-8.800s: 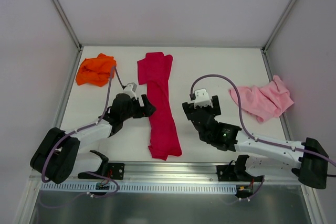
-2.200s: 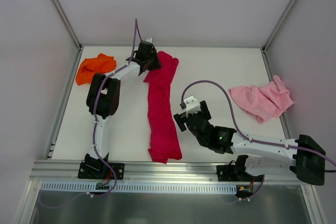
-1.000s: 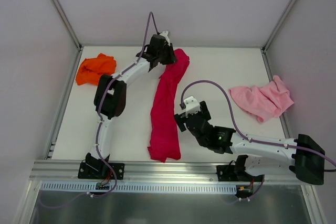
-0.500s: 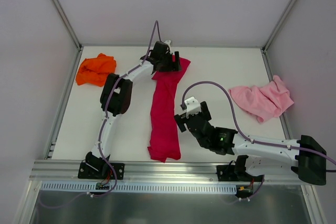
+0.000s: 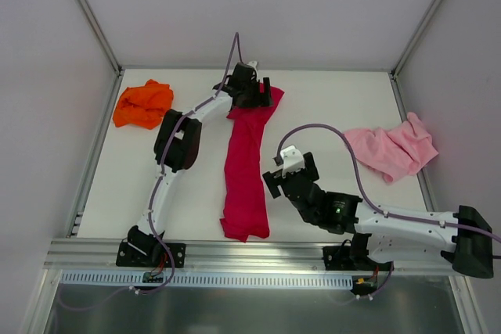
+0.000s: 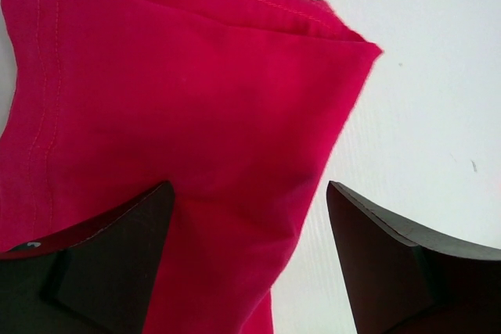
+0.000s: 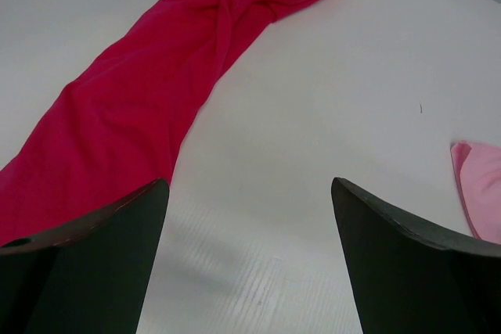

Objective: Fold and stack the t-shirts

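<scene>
At 10 o'clock, by the table's point(image 5: 156, 185) left edge: orange t-shirt point(image 5: 142, 104), bunched. Left gripper point(image 5: 260, 96) at 12, jaws spread over crimson t-shirt's point(image 5: 244, 170) top end, pinching nothing; shirt runs as a long strip to 6. Right gripper point(image 7: 246, 184) spread over bare surface just right of it. Pink t-shirt point(image 5: 391, 148) crumpled at 3, near right edge.

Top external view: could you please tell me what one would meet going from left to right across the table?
orange t-shirt → red t-shirt → right gripper → pink t-shirt. The left gripper is left out, since it sits over the red t-shirt's far end.
</scene>
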{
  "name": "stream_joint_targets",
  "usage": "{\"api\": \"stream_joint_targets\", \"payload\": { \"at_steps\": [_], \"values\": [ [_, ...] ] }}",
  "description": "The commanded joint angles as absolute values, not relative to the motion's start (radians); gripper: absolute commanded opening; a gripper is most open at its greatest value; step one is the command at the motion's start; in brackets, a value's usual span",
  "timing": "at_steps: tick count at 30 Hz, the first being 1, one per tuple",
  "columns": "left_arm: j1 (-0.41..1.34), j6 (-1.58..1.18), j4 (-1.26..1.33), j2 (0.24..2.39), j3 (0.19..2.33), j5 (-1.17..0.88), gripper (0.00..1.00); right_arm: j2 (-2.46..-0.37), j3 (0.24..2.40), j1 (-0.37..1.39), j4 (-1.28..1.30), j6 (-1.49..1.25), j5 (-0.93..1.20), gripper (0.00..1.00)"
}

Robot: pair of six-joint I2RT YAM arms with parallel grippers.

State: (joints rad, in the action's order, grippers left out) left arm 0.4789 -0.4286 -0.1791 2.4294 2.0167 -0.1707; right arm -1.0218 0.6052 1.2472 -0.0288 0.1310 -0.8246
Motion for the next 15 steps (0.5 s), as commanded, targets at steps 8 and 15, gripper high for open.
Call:
{"api": "stream_joint_targets", "payload": {
  "at_steps": [8,15],
  "values": [
    [0.451,-0.589,-0.365,2.45,2.105,-0.006,0.83,-0.845,0.594,1.315,-0.003,0.115,-0.919,0.9],
    [0.384,-0.672,-0.385,2.425,2.037,0.006,0.81,-0.822,0.595,1.345,-0.005,0.124,-0.939,0.9]
  ]
}}
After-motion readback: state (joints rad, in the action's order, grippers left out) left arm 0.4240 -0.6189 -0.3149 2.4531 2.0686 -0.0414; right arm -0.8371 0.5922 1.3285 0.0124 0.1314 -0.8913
